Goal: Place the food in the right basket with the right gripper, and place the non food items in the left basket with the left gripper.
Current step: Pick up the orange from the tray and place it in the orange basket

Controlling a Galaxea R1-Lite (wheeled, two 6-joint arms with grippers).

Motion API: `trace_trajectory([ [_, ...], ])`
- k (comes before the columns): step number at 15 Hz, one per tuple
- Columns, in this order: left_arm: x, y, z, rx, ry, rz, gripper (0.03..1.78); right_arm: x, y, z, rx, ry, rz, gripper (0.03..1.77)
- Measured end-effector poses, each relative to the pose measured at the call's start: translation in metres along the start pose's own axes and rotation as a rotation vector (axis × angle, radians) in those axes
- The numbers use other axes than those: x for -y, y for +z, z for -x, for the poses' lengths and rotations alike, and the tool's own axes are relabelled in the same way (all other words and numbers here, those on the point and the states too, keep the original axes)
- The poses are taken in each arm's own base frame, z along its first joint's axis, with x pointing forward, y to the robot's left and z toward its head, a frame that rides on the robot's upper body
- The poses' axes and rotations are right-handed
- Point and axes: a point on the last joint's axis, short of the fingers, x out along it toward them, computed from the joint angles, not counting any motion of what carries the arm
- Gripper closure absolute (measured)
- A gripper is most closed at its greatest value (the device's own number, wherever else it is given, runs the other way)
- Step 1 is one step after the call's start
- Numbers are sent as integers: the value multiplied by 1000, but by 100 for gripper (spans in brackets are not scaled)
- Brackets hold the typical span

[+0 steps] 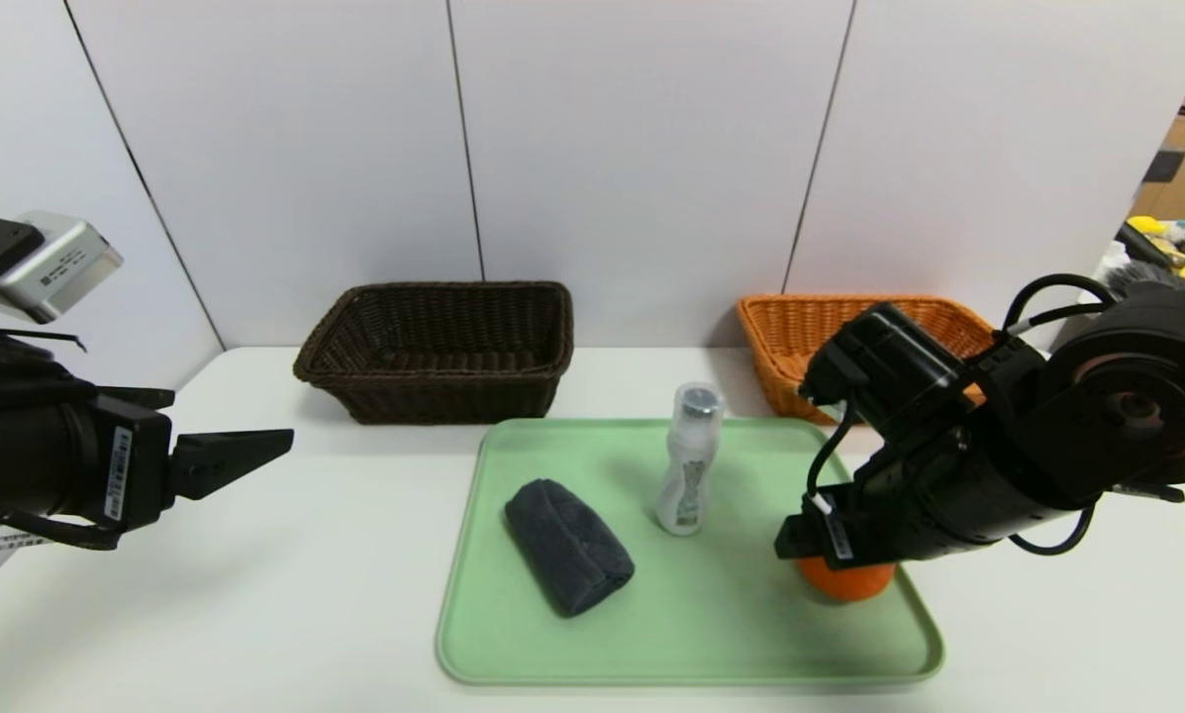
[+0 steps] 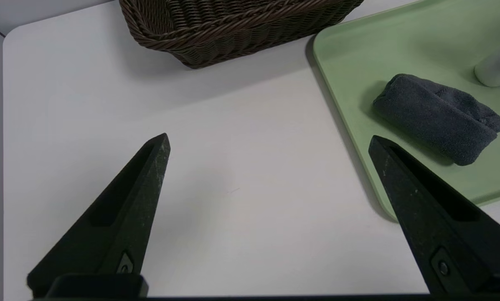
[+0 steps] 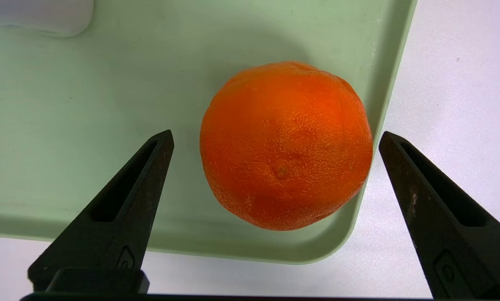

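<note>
I have the right tool (image 3: 277, 131) above the orange (image 3: 285, 146) by the tray's near right corner (image 3: 316, 257) — fingers apart. I'd centre it, lower until the fingers flank the fruit's middle, then squeeze gently; the rim could snag one. The left tool (image 1: 231, 436), spread too, waits over the table's (image 1: 345, 614) left side. The dark basket (image 1: 453, 396) looks empty — the orange-tan one (image 1: 849, 309) I can't fully see into.

Black, pointed-fingered right gripper (image 3: 276, 136) hanging low, jaws wide; black, pointed-fingered left gripper (image 2: 269, 138) out left, wide open too!
</note>
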Motion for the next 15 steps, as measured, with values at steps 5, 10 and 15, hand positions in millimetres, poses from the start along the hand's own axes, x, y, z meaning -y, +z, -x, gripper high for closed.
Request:
trace_trajectory([
  [5, 0, -1, -4, -12, -3, -1, 12, 0, 2, -5, -9, -6, -3, 10],
  [10, 0, 0, -6, -17, -4, -3, 12, -3, 8, -10, -14, -2, -5, 10],
  [15, 0, 2, -10, -3, -3, -2, 12, -5, 8, -15, -32, -3, -1, 10],
])
